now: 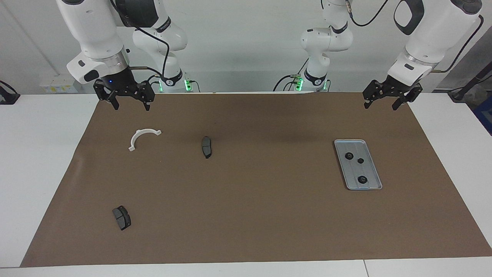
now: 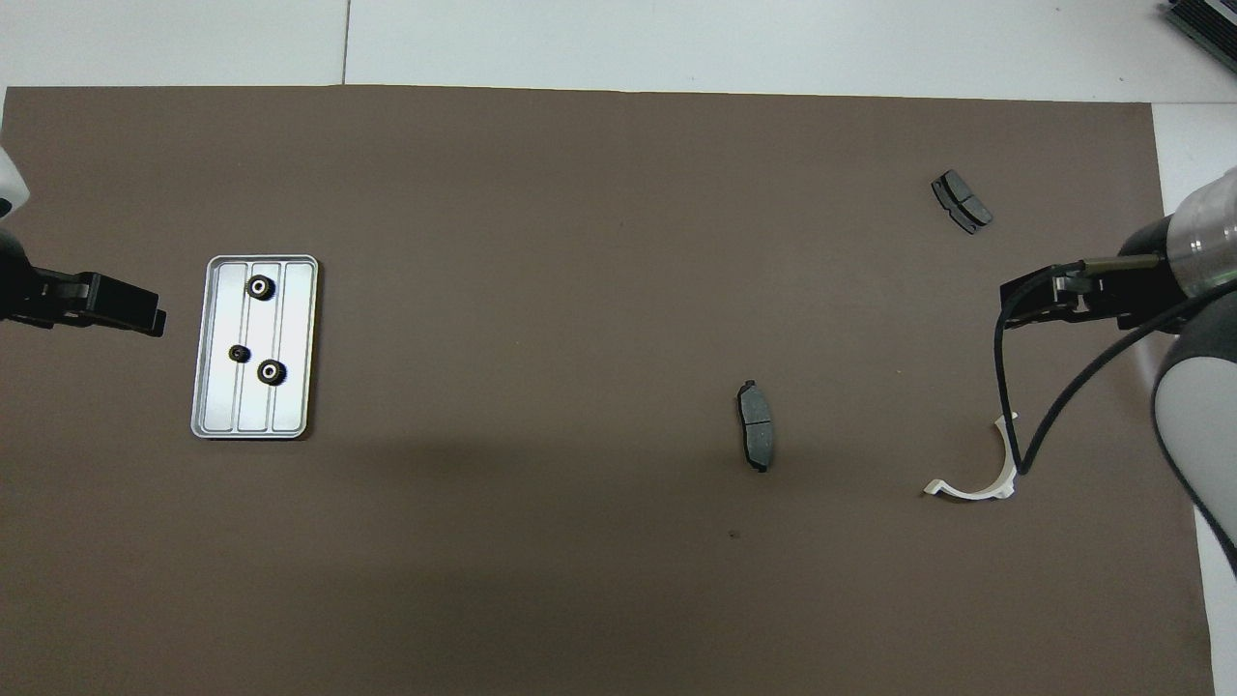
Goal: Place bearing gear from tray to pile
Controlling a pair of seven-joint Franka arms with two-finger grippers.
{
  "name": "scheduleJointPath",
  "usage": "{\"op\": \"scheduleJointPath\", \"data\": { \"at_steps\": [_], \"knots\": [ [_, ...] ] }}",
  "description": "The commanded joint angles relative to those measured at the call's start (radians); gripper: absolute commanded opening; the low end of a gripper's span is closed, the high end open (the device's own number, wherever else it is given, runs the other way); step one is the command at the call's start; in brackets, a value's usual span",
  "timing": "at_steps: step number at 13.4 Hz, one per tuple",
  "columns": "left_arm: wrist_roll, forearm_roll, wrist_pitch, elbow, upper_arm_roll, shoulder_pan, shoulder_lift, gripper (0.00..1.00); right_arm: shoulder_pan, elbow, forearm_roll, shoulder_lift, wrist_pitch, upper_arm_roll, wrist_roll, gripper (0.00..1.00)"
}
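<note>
The silver tray (image 1: pixel 348 173) (image 2: pixel 290 319) lies on the brown mat toward the left arm's end. Three black bearing gears sit in it: one (image 1: pixel 349 156) (image 2: pixel 259 287), a smaller one (image 1: pixel 360 161) (image 2: pixel 237 354) and another (image 1: pixel 362 179) (image 2: pixel 272 370). The pile is scattered toward the right arm's end: a white half-ring bracket (image 1: pixel 143 137) (image 2: pixel 976 478) and two dark brake pads (image 1: pixel 206 147) (image 2: pixel 756 425), (image 1: pixel 122 217) (image 2: pixel 961 201). My left gripper (image 1: pixel 381 105) hangs open and empty over the mat's edge, beside the tray in the overhead view. My right gripper (image 1: pixel 131 105) hangs open and empty, on the side of the bracket away from the robots.
The brown mat (image 1: pixel 269 215) covers most of the white table (image 1: pixel 38 154). A black cable (image 2: pixel 1010 387) from the right arm hangs over the bracket in the overhead view. Bare mat lies between the tray and the middle brake pad.
</note>
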Motion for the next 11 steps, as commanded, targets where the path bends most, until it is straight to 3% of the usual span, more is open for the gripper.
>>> {"op": "scheduleJointPath", "data": {
  "at_steps": [1, 5, 11],
  "knots": [
    [-0.008, -0.003, -0.009, 0.019, -0.004, 0.007, 0.010, 1.00, -0.012, -0.018, 0.018, -0.011, 0.014, 0.007, 0.031, 1.00],
    [-0.010, 0.001, 0.075, -0.068, -0.002, 0.007, -0.022, 1.00, -0.011, -0.018, 0.018, -0.012, 0.014, 0.007, 0.027, 1.00],
    [-0.004, 0.001, 0.069, -0.068, -0.002, 0.007, -0.024, 1.00, -0.011, -0.021, 0.018, -0.014, 0.014, 0.007, 0.030, 1.00]
  ]
}}
